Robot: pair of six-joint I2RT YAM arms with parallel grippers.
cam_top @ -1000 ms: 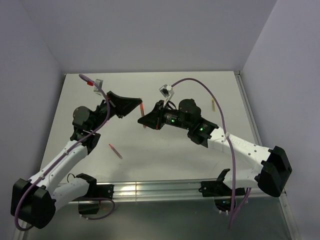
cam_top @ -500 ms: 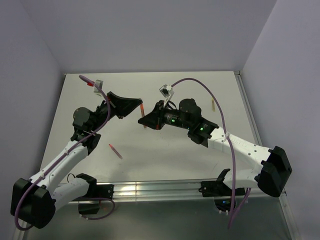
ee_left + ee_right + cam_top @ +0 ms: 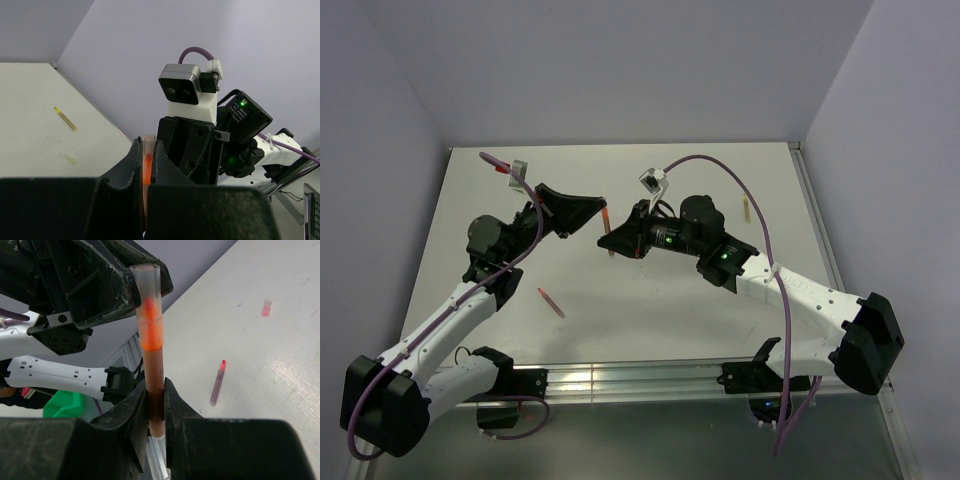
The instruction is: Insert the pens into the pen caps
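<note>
Right wrist view: I see my right gripper [image 3: 155,407] closed narrowly on the lower shaft of a slim red-brown plastic pen [image 3: 152,370], which stands upright between its fingers. The pen's orange tip sits inside a pale translucent tube-shaped cap [image 3: 147,300]. My left gripper [image 3: 146,156] is clamped tight on that cap from the side. Both are held above the white table [image 3: 650,300]. To the right of the cap, a loose red pen [image 3: 217,385] lies flat on the table, and a short pink stub [image 3: 266,307] lies farther right.
</note>
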